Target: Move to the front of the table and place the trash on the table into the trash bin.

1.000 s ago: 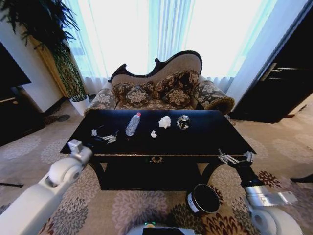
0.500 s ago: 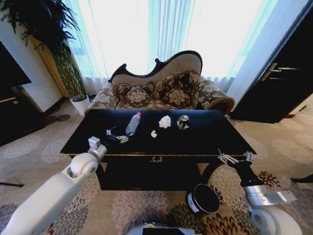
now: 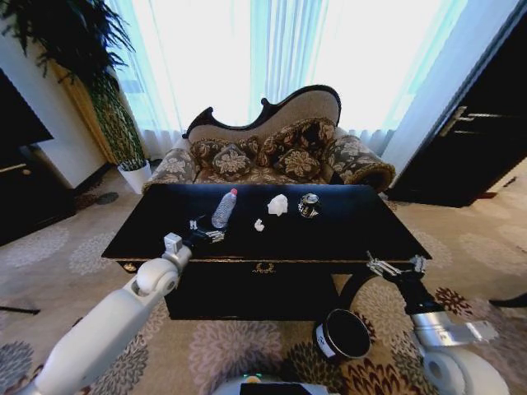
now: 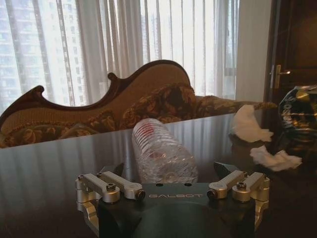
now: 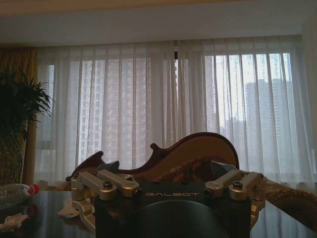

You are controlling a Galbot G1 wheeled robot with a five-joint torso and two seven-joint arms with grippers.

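Observation:
The black table (image 3: 354, 232) stands right in front of me. On it lie a silvery drink can (image 3: 308, 205), a crumpled white wad (image 3: 278, 204) and a small white scrap (image 3: 258, 225). A clear plastic bottle (image 3: 224, 208) with a red cap lies beside them. My left gripper (image 3: 206, 234) is open over the table's near left part, just short of the bottle (image 4: 161, 154). The left wrist view also shows the wad (image 4: 247, 125), a scrap (image 4: 275, 159) and the can (image 4: 297, 112). My right gripper (image 3: 396, 265) is open at the table's front right corner, to the right of the trash bin (image 3: 342, 333) on the floor.
A patterned sofa (image 3: 272, 152) stands behind the table, in front of curtained windows. A white plant pot (image 3: 133, 174) sits at the back left and a dark door (image 3: 478, 140) at the right. Patterned carpet surrounds the table.
My left arm has swung right and forward, carrying its gripper from the table's front left edge up to the bottle's base. The right arm has stayed still.

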